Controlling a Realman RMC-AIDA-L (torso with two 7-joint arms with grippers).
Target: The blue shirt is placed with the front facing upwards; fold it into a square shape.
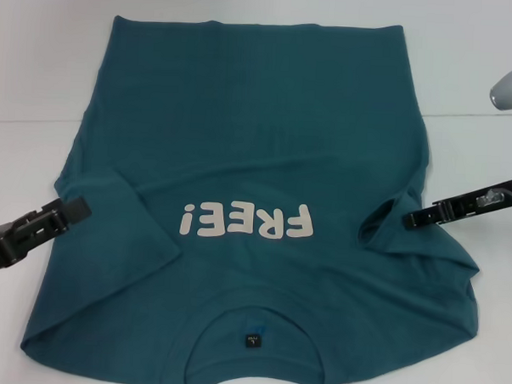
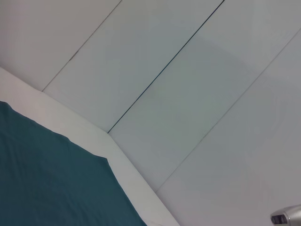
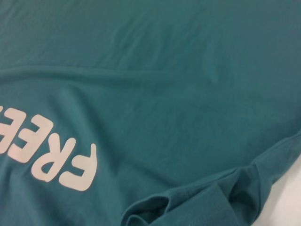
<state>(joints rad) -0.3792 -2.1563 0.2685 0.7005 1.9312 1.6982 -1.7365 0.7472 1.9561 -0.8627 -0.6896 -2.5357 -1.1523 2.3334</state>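
blue shirt [image 1: 249, 149], both end effectors alongside

Setting: a lab-type test station. Evidence: bare white tabletop [image 1: 465, 74], plain white panelled wall [image 2: 188, 94] behind it, no household furnishings in view.

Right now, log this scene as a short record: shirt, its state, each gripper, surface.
shirt: blue shirt, spread flat, front up
print: white "FREE!" lettering across the chest
collar: neck label at the edge nearest the robot
sleeves: both folded in over the body; right one bunched
left gripper: at the shirt's left edge, by the sleeve
right gripper: at the right sleeve fold
surface: white table
fold progress: body not yet folded
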